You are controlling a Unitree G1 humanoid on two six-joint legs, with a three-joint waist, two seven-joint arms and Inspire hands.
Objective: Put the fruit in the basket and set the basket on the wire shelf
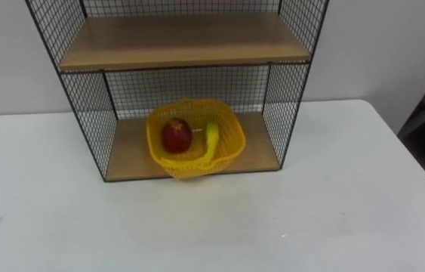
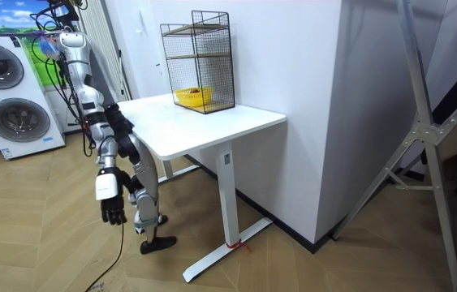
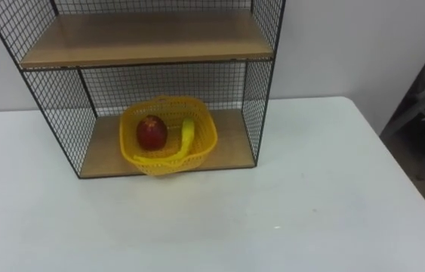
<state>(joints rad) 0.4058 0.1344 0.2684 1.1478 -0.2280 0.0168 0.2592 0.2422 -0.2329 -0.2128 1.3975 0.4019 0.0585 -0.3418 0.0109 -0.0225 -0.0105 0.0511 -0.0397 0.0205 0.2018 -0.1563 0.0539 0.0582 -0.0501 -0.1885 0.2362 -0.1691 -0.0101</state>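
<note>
A yellow basket [image 1: 229, 142] sits on the bottom board of the wire shelf [image 1: 261, 147] at the back of the white desk [image 1: 197, 227]. Its front rim pokes just past the board's edge, and a red apple [image 1: 176, 136] and a banana [image 1: 211, 140] lie side by side inside it (apple on the robot's left). The robot stands at the desk's end on the room view's left, its right hand [image 2: 113, 212] hanging beside its leg below the desk top, fingers loose and holding nothing; the basket is well apart from those fingers, higher and beyond them.
</note>
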